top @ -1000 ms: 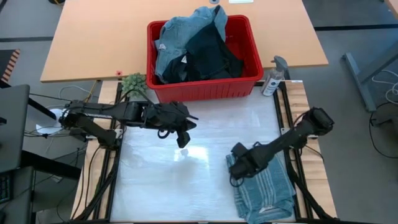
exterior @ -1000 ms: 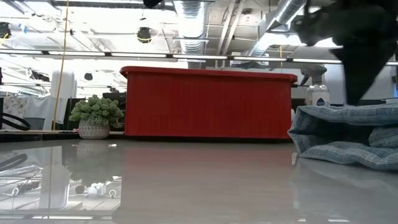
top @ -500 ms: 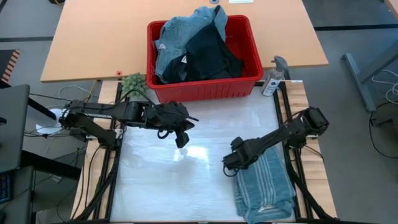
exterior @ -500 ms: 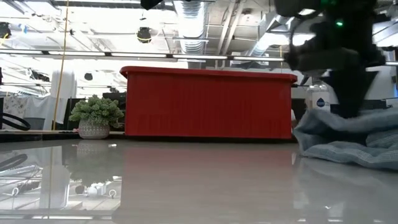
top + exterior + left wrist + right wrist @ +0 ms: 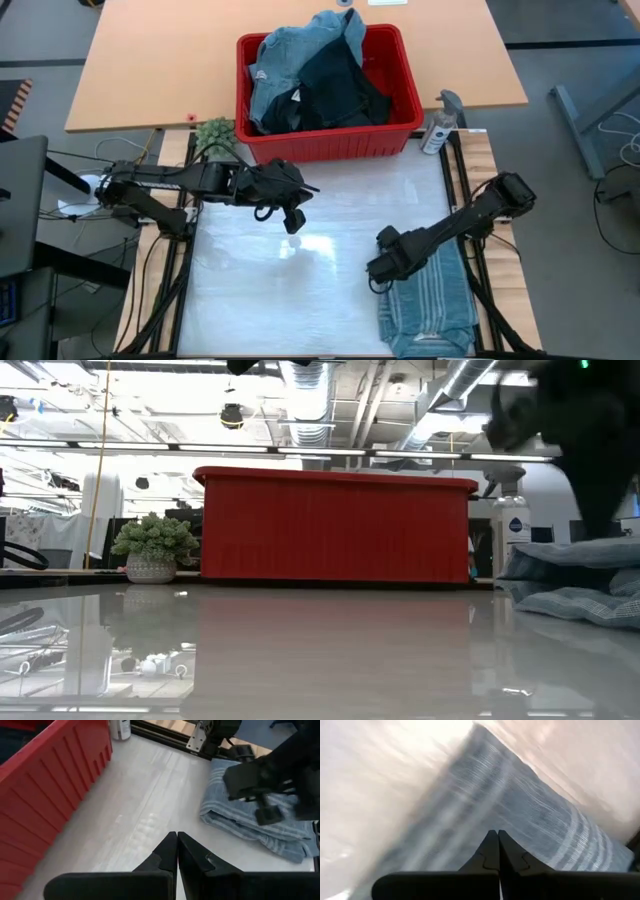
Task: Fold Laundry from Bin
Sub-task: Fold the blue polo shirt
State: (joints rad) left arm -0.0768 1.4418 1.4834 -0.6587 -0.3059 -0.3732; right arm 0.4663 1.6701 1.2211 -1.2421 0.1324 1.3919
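Note:
The red bin point(image 5: 325, 140) stands at the table's far edge, heaped with laundry point(image 5: 310, 70) in light blue and dark cloth. A folded blue-grey, white-striped towel point(image 5: 430, 310) lies flat on the table at the near right. My right gripper point(image 5: 380, 278) is shut and points down at the towel's far left corner. My left gripper point(image 5: 293, 224) is shut and hangs above the bare table just in front of the bin, touching nothing. The left wrist view shows the towel point(image 5: 250, 815) with the right gripper over it. My right gripper comes from above, pointing down, and its shut fingers hover above the folded towel's top layer point(image 5: 485, 815) near the far left corner. The towel lies flat on the table beneath. The exact spot under the fingers is blurred and partly hidden by the gripper itself.
A spray bottle point(image 5: 438, 125) stands right of the bin and a small potted plant point(image 5: 215, 135) left of it. A wooden table point(image 5: 150, 60) lies beyond. The glossy tabletop point(image 5: 270, 290) between the two grippers is bare.
My right gripper went a little toward the table's left edge, then back toward the right and near edge, staying shut. The towel's left edge has drawn back toward the right and the fold lies lower than before.

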